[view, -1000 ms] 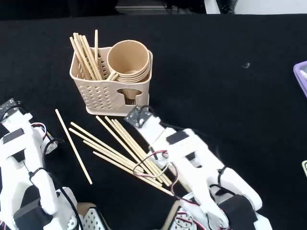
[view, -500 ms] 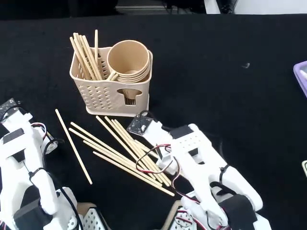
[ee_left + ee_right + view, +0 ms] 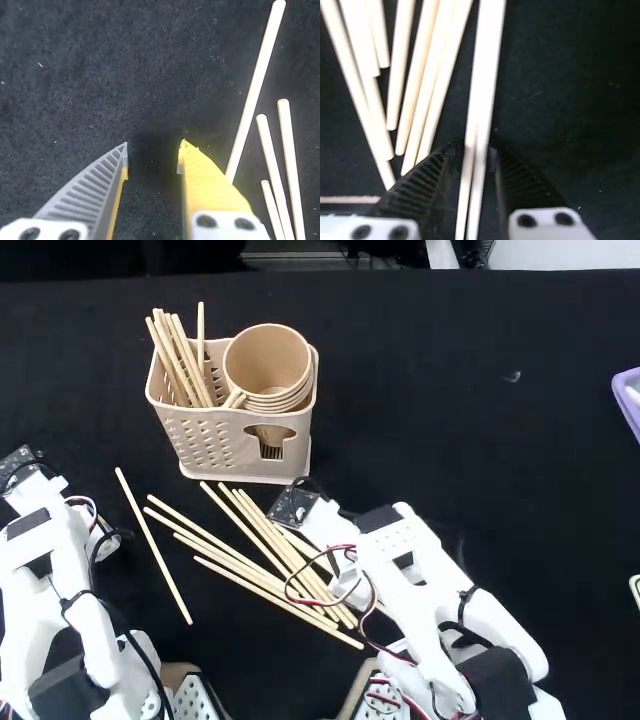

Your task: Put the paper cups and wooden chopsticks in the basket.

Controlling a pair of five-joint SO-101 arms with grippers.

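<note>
The beige basket (image 3: 215, 435) stands at the back left, holding stacked paper cups (image 3: 268, 365) and several upright wooden chopsticks (image 3: 180, 350). Several loose chopsticks (image 3: 250, 545) lie fanned on the black table in front of it, and a single one (image 3: 152, 543) lies apart to their left. My right arm (image 3: 400, 550) hangs over the fan's right side. In the right wrist view its gripper (image 3: 471, 155) is closing on two chopsticks (image 3: 485, 75). My left gripper (image 3: 152, 152) is open just above bare table, with a chopstick (image 3: 255, 85) beside one finger.
A purple container's (image 3: 628, 395) corner shows at the right edge. The left arm (image 3: 40, 550) sits at the front left, beside the single chopstick. The black cloth is bare behind and to the right of the basket.
The right arm has drawn back from the basket's front toward the table's near side. The left arm has not moved.
</note>
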